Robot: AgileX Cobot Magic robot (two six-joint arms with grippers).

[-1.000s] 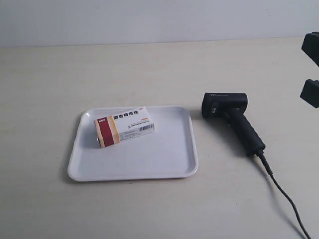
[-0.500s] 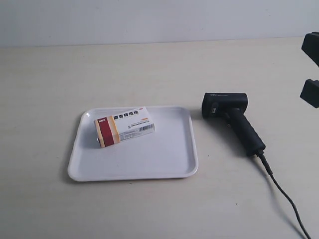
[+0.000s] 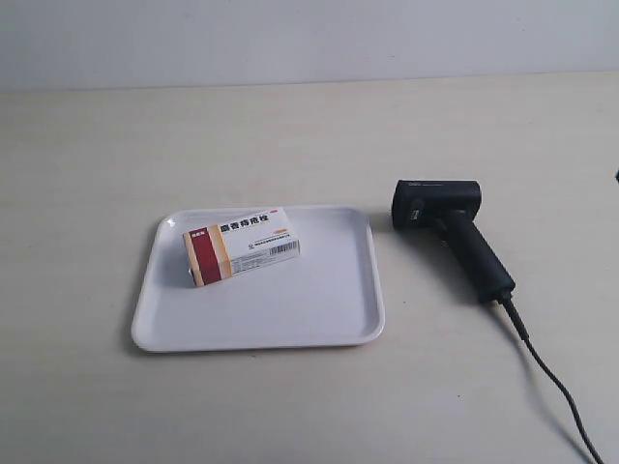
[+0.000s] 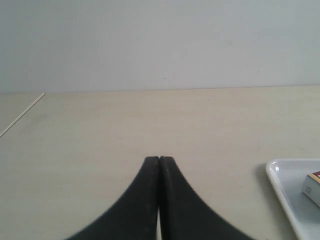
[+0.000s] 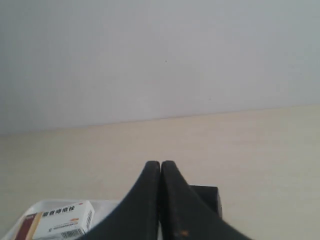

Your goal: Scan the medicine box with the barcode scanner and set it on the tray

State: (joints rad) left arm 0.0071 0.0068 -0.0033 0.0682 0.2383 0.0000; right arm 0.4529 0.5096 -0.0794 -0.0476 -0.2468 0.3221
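Currently you have the medicine box (image 3: 241,246) lying flat inside the tray (image 3: 338,309), in its far left part, red-and-orange band end toward the left. The barcode scanner (image 3: 451,232) lies on the table (image 3: 290,135) just right of the tray, head toward the far side, its cable (image 3: 551,382) trailing to the near right. Left gripper (image 4: 159,161): jaws pressed together, holding nothing. Right gripper (image 5: 160,165): jaws likewise closed and empty.
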